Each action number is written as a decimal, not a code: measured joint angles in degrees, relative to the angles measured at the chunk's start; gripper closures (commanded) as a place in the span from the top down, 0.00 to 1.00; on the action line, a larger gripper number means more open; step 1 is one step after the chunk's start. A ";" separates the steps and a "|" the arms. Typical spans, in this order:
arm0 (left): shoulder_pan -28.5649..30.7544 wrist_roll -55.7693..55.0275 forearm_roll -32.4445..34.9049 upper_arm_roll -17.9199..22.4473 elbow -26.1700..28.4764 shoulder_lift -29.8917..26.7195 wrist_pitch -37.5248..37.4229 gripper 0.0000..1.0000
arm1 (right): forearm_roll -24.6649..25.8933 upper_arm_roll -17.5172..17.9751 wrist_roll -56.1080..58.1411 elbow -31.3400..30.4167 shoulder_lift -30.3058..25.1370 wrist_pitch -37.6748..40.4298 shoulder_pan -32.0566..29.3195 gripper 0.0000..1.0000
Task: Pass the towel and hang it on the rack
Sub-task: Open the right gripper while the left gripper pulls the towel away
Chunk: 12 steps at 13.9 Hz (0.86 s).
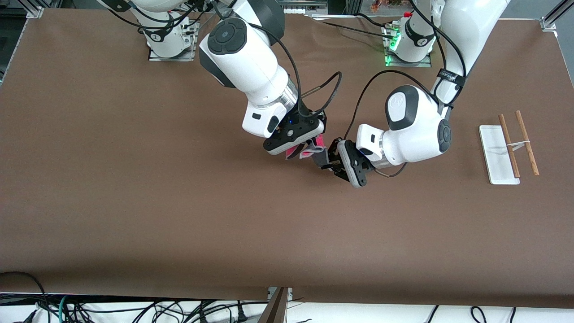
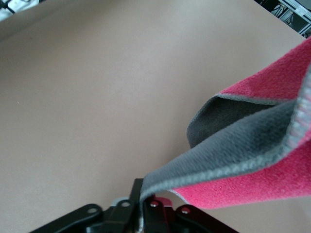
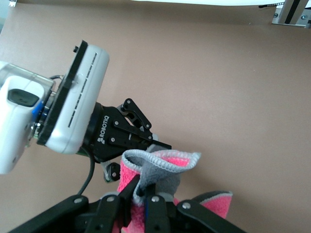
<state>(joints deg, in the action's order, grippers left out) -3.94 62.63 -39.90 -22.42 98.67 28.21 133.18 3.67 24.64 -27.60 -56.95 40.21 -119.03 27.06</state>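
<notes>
The pink-red towel with grey edging hangs in the air over the middle of the table, held between both grippers. My right gripper is shut on one grey-edged fold; in the right wrist view the towel bunches up out of its fingertips. My left gripper is shut on the towel's other edge, and its wrist view shows the cloth running out from the closed tips. The left gripper's body shows just past the towel. The rack stands at the left arm's end of the table.
The rack's two brown rods lie over and beside its white base. The brown table is bare around the grippers. Cables lie below the table's front edge.
</notes>
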 measured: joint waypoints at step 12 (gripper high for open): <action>13.07 1.21 0.93 1.71 -2.70 -0.70 -16.75 0.00 | 0.04 -0.60 0.01 -0.03 0.52 -0.04 -0.79 1.00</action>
<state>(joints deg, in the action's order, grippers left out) 9.14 63.85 -38.97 -20.71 95.97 27.51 116.43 3.71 24.04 -27.59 -56.98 40.73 -119.07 26.27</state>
